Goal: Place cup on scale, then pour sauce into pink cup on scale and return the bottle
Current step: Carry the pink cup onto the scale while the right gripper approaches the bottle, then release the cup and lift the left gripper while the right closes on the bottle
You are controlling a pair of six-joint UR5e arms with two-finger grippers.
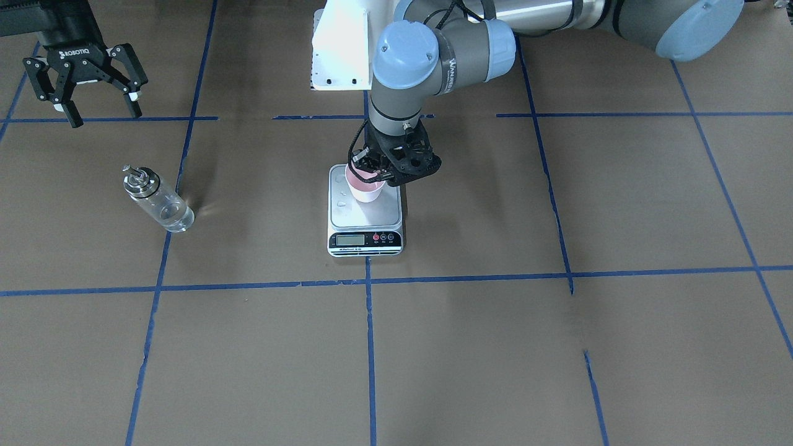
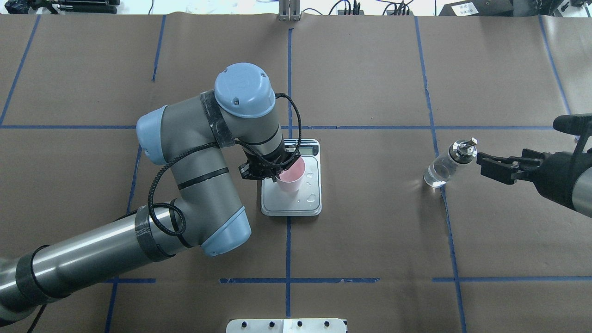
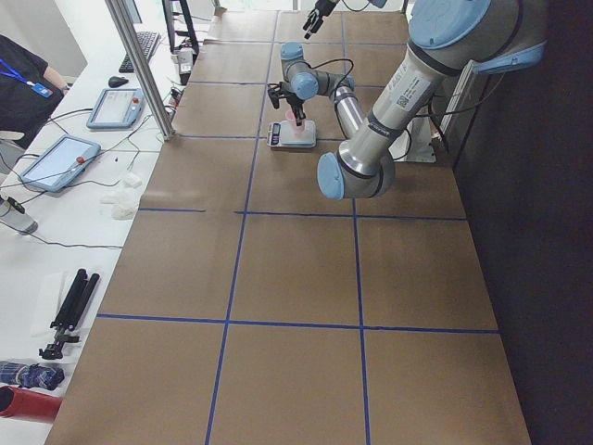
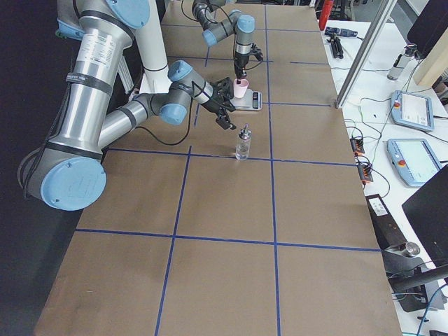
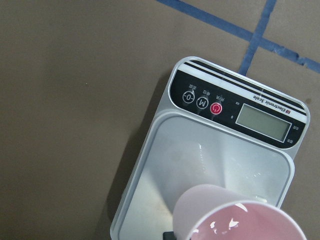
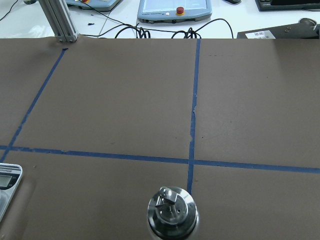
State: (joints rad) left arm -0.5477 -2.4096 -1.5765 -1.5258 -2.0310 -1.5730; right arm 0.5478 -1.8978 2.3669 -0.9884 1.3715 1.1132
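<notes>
The pale pink cup [image 1: 367,188] [image 2: 291,179] [image 5: 235,215] is upright over the scale's steel platform [image 1: 372,215] [image 2: 300,204] [image 5: 195,165]. I cannot tell whether its base touches the platform. My left gripper [image 1: 383,172] [image 2: 274,172] comes down from above and is shut on the cup's rim. The clear glass bottle [image 1: 158,201] [image 2: 445,167] [image 4: 243,143] stands on the table far to my right, with clear sauce in it. Its metal spout [image 6: 171,212] shows at the bottom of the right wrist view. My right gripper [image 1: 104,114] [image 2: 482,165] hangs open beside the bottle's top, apart from it.
Blue tape lines grid the brown table cover. A few water drops lie on the scale's platform. The white robot base [image 1: 341,49] is behind the scale. A side bench with tablets [image 3: 111,107] and a person [image 3: 18,83] runs along the table's far edge.
</notes>
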